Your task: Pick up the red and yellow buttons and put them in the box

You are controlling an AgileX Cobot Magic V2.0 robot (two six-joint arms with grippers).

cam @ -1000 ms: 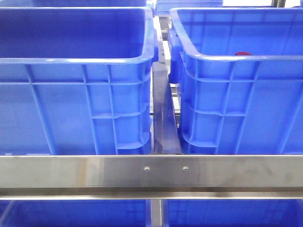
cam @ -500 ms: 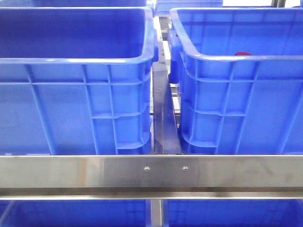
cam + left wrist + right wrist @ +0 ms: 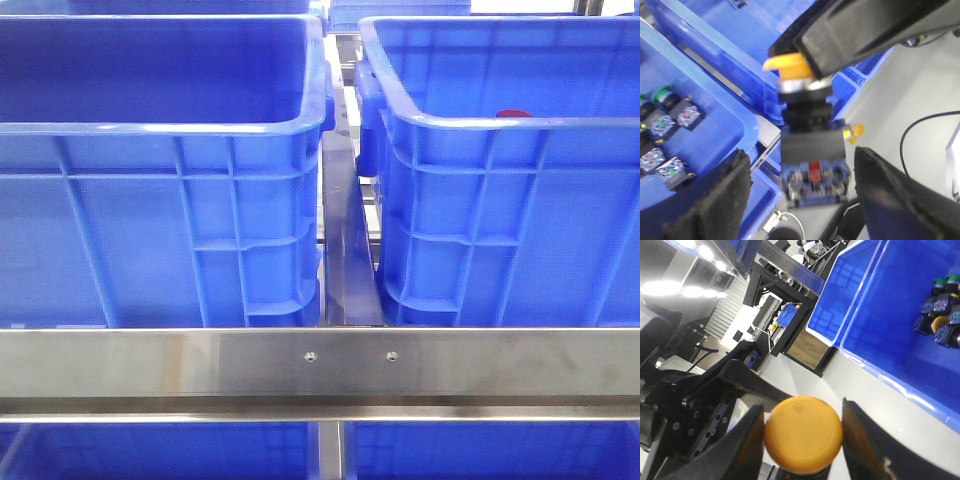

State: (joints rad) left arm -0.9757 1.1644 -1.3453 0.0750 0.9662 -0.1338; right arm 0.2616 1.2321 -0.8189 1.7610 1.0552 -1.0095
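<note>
Yellow button sits clamped by its cap in the right gripper, held aloft outside any box. The left gripper is spread apart, flanking the button's contact block without touching. A red button shows in the right-hand crate.

Red button mostly hidden behind box rim; yellow button blurred, partly covered by gripper.

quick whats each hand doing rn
Left hand: open, gripping nothing.
Right hand: closed on the yellow button.
</note>
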